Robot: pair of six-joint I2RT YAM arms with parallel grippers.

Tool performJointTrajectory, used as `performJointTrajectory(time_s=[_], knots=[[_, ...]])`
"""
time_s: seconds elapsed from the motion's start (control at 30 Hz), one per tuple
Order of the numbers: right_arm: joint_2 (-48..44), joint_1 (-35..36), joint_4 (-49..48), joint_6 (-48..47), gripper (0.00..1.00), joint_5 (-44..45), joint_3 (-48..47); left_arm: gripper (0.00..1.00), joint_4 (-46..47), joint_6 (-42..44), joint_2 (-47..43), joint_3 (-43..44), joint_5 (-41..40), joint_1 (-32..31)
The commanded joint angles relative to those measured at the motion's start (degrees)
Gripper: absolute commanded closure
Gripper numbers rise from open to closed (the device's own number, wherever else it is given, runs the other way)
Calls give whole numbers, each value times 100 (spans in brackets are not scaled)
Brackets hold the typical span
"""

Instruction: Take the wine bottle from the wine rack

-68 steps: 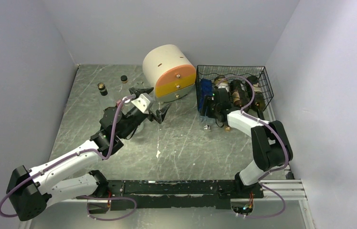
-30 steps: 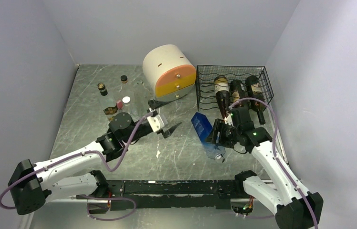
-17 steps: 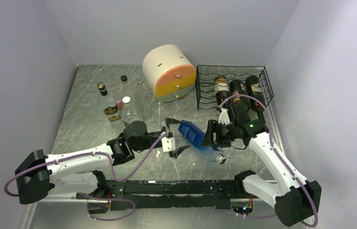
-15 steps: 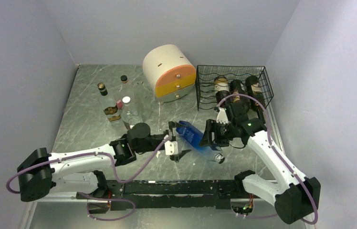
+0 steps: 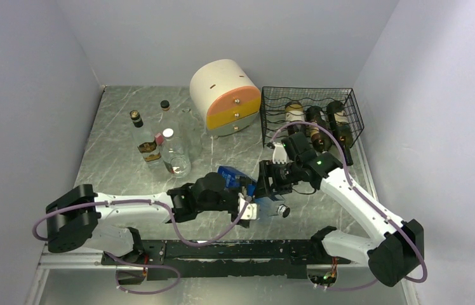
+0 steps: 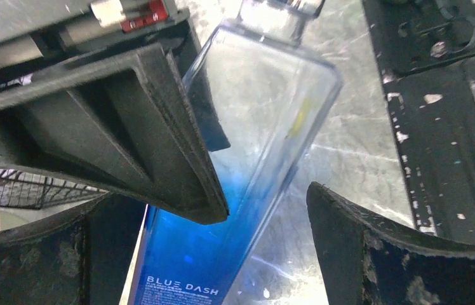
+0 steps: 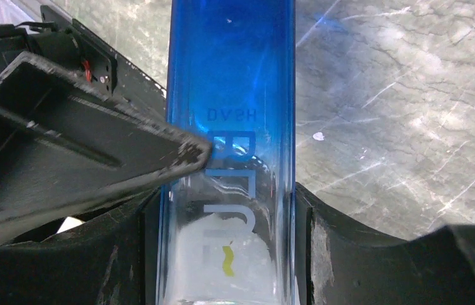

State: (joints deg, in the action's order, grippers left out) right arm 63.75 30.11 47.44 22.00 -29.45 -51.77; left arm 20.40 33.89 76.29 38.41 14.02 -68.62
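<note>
The wine bottle [image 5: 230, 175] is square, blue at its base and clear toward the capped neck. It hangs over the front middle of the table. My right gripper [image 5: 268, 183] is shut on its clear part, and the right wrist view shows the glass [image 7: 232, 82] pinched between both fingers of that gripper [image 7: 228, 254]. My left gripper [image 5: 247, 202] is open. Its fingers straddle the bottle [image 6: 247, 159] at the blue part, with a gap on one side of that gripper [image 6: 213, 244]. The black wire wine rack [image 5: 355, 115] stands at the back right.
Three dark bottles [image 5: 314, 124] lie in the rack. A cream-and-orange drum drawer unit [image 5: 225, 95] stands left of it. Several small bottles [image 5: 159, 149] stand at the left. A black rail [image 5: 222, 249] runs along the near edge.
My right arm drew the blue bottle out of the rack and carried it left and nearer. My left arm swung right, opened fully and came around the bottle's blue part.
</note>
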Motion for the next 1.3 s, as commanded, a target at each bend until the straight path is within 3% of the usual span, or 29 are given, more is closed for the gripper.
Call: performJointTrajectory(time_s=[0.0, 0.1, 0.2, 0.4, 0.47, 0.63, 0.73, 0.9, 1.07, 1.27], knots=[[-204, 184, -561, 31, 100, -424, -380, 1, 160, 138, 197, 174, -834, -90], [-260, 291, -577, 44, 100, -440, -355, 5, 172, 169, 315, 213, -1024, -86], [-306, 328, -572, 37, 100, -359, -338, 19, 160, 163, 353, 248, -1054, -90], [-408, 336, -414, -146, 96, 66, -399, 65, 508, 135, 154, 137, -1612, -89], [-431, 329, -306, -214, 80, 481, -529, 78, 604, 116, 82, 102, -1690, -90], [-529, 332, -531, -213, 35, 983, -951, 92, 935, -14, -48, -1, -1963, -81], [-483, 330, -625, -126, 19, 1520, -1244, 93, 1164, -148, -212, -79, -2112, -9], [-539, 320, -937, 120, 5, 2650, -1542, 93, 1421, -632, -543, -167, -2096, 303], [-682, 319, -1486, 210, 2, 3244, -1726, 93, 1748, -1351, -855, -241, -1647, 952], [-740, 325, -1821, 173, 0, 3307, -1608, 93, 2604, -2970, -1107, -346, 28, 2622]])
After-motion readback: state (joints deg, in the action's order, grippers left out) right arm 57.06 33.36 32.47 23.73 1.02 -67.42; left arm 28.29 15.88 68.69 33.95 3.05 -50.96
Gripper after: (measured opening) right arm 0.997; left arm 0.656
